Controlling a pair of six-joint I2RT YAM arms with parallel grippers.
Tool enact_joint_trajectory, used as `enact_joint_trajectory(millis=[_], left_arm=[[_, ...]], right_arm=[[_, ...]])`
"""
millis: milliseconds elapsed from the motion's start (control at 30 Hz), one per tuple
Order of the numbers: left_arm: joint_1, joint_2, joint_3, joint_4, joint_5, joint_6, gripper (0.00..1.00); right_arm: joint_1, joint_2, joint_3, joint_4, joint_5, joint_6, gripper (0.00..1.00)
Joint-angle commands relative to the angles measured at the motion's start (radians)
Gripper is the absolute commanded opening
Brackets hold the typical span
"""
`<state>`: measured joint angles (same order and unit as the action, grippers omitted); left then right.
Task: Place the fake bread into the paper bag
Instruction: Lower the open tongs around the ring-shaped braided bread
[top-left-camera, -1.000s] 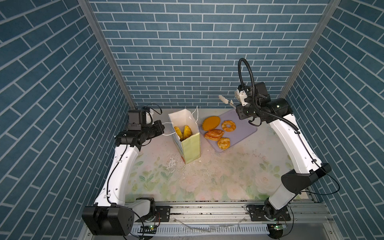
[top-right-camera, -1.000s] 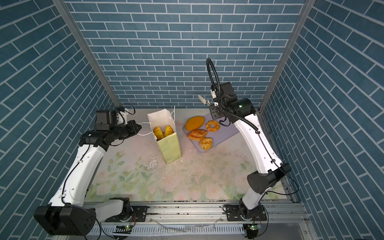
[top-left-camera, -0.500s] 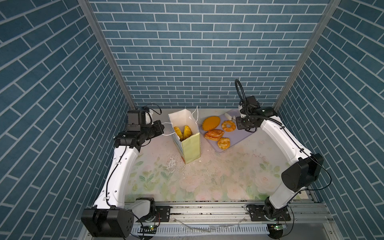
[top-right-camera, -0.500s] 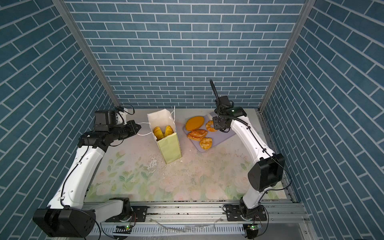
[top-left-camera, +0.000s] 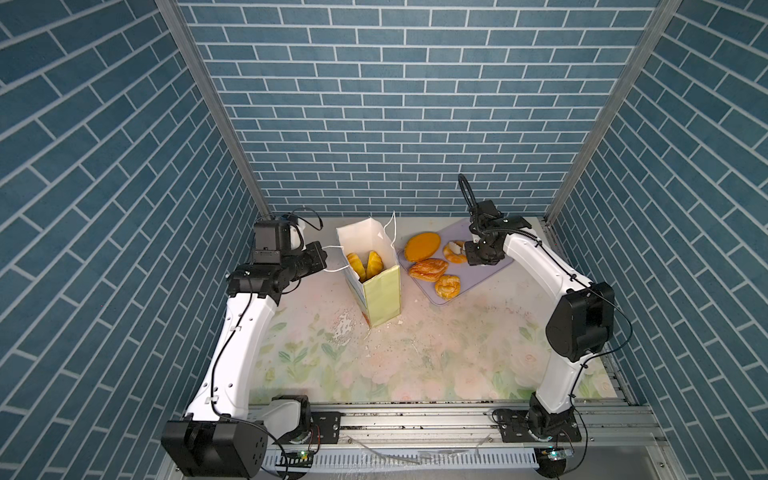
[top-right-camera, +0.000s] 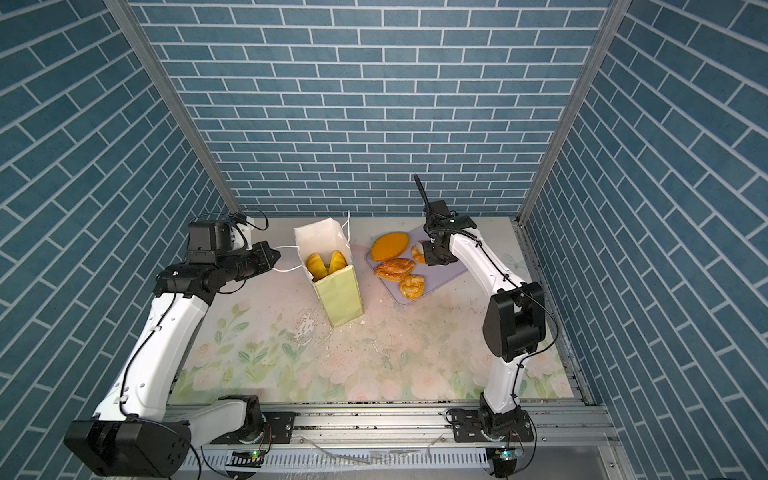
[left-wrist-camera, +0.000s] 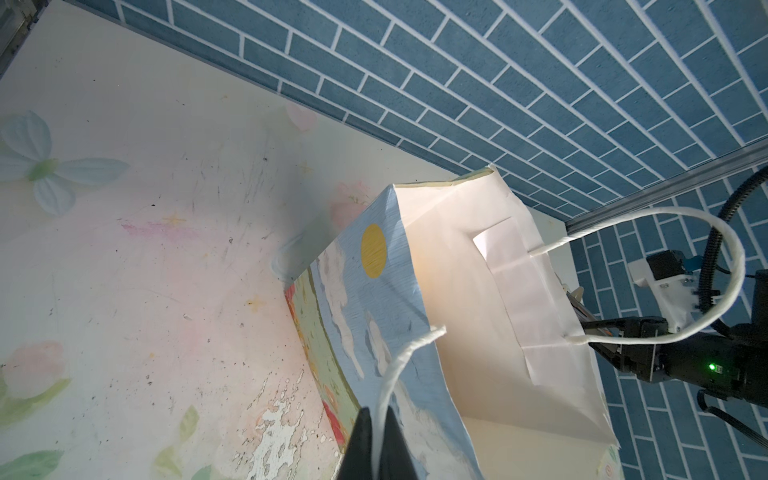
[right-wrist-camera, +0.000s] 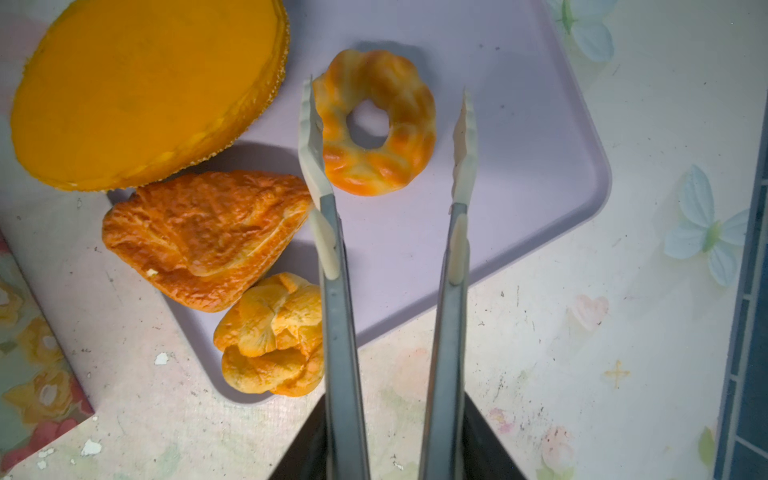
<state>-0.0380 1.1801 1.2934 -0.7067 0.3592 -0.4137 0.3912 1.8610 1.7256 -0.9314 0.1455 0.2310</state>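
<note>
Top views: right claw (top-left-camera: 473, 253) had dropped to the tray (top-left-camera: 473, 279); two breads (top-left-camera: 365, 264) sat inside the bag (top-left-camera: 382, 291).
Left wrist: left claw (left-wrist-camera: 376, 442) was clamped on the bag's cord (left-wrist-camera: 395, 370).
Right wrist: right claw gripped tongs (right-wrist-camera: 340, 332), tips apart either side of the ring bread (right-wrist-camera: 409, 137); grab pending.

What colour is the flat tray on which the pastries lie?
Pale lilac, plain with no pattern; the tray shows best in the right wrist view.
</note>
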Motion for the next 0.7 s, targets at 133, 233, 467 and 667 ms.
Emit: enact_joint_trajectory(millis=[133,233,467,667], left_arm=[[-0.003,0.005,0.033,-0.037,-0.014,0.012,0.08],[-0.003,0.004,0.031,-0.041,-0.020,0.016,0.08],[-0.003,0.016,0.031,-0.036,-0.021,0.012,0.08],[-0.003,0.019,0.032,-0.037,-0.024,0.010,0.08]], right_arm=[[-0.021,0.022,-0.044,0.053,-0.028,0.004,0.44],[-0.024,0.033,-0.046,0.060,-0.041,-0.001,0.44],[-0.038,0.070,-0.029,0.057,-0.021,-0.010,0.43],[-0.068,0.102,-0.007,0.042,-0.042,0.007,0.41]])
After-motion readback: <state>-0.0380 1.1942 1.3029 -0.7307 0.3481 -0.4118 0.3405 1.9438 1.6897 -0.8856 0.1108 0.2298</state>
